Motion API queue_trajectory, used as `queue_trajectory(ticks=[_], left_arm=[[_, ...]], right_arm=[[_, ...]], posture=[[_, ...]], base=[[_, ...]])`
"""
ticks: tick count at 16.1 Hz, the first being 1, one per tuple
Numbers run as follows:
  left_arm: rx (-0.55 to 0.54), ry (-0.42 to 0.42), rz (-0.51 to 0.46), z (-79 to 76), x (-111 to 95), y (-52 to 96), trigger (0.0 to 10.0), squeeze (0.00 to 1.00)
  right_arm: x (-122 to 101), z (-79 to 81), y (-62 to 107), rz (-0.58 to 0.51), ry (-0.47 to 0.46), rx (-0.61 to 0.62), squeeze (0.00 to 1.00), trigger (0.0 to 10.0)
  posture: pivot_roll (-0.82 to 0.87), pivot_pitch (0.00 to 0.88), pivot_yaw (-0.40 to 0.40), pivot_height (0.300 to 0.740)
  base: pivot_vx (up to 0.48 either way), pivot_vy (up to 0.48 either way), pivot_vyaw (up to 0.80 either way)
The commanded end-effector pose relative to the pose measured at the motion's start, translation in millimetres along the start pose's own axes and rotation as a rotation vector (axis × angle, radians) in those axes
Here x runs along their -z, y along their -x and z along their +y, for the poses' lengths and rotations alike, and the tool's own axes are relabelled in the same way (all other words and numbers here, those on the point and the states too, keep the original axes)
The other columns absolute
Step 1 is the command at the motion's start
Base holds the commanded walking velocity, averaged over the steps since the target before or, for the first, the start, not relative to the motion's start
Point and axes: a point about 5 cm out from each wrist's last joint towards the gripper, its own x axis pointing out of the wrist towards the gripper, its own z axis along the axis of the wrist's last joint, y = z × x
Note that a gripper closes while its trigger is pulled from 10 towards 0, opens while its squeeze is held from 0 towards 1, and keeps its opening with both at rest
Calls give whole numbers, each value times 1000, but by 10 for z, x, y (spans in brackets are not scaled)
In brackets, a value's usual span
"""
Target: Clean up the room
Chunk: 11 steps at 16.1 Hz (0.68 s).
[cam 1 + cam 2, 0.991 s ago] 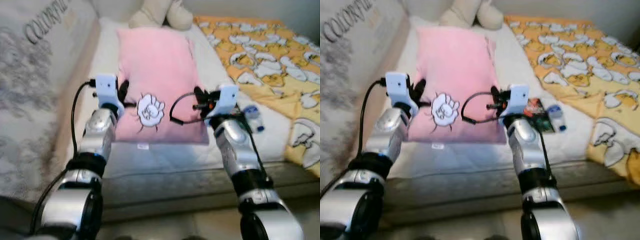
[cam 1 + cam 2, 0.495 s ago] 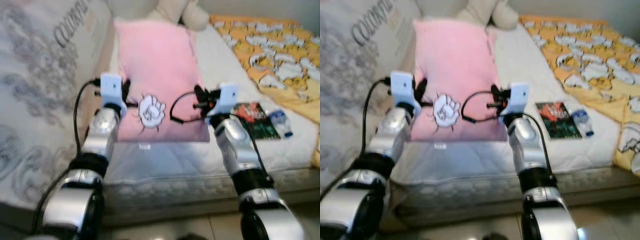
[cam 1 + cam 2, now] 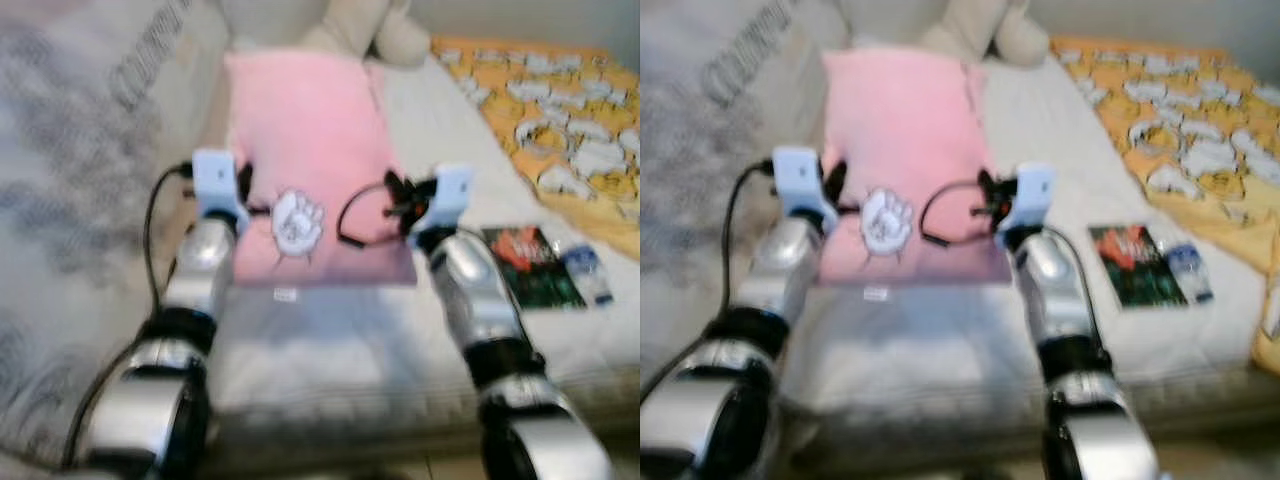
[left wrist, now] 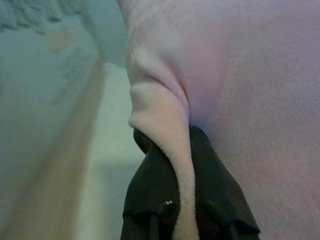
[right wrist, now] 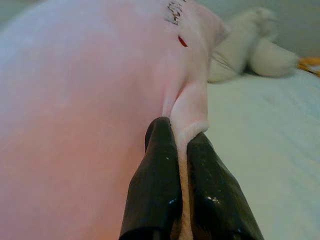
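Pillow (image 3: 305, 170), the pink one, is pinched by its near side hems, left end effector (image 4: 182, 165) and right end effector (image 5: 179, 145) each clamped on a fold so it stays spread flat over the bed (image 3: 330, 340), plush toy (image 3: 365, 25) beyond.

No lettering can be read: the dark print on the grey headboard cover (image 3: 140, 60) is blurred beyond making out.
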Motion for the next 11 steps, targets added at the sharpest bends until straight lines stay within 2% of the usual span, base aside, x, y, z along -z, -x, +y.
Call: queue_trajectory(ticks=[1, 2, 3, 4, 6, 7, 8, 11], left_arm=[[-33, -14, -22, 94, -92, -29, 0, 0], [-19, -35, -12, 75, -88, -36, 0, 0], [-23, -76, -8, 64, -109, -61, 588, 0], [-21, -80, -1, 59, -112, -70, 588, 0], [-5, -103, -11, 32, -204, -134, 5294, 0], [-6, -94, -2, 38, -225, -159, 10000, 0], [-16, -112, 16, 55, -243, -191, 10000, 0], [-42, -166, 59, 102, -198, -203, 10000, 0]], right_arm=[[-128, -28, -41, -48, 9, 14, 4, 0], [-118, -44, -60, -33, 22, 26, 0, 0], [-107, -36, -114, -5, 39, 23, 0, 10000], [-112, -25, -132, -4, 38, 16, 0, 10000], [-169, 37, -227, -4, 30, 2, 0, 10000], [-160, 60, -249, 5, 25, -7, 0, 10000], [-91, 80, -273, 44, -8, -13, 0, 10000], [30, 110, -287, 105, -48, -20, 0, 10000]], posture=[[-32, 0, -20, 740], [-32, 0, -20, 740], [-32, 7, -13, 740], [-32, 7, -13, 740], [-15, 42, -24, 740], [-11, 61, -26, 740], [-5, 111, -29, 740], [3, 185, -33, 740]], base=[[480, 0, 0], [480, 0, 0], [480, 0, 0], [480, 0, 0], [0, 0, 0], [0, 0, 0], [0, 0, 0], [0, 0, 0]])
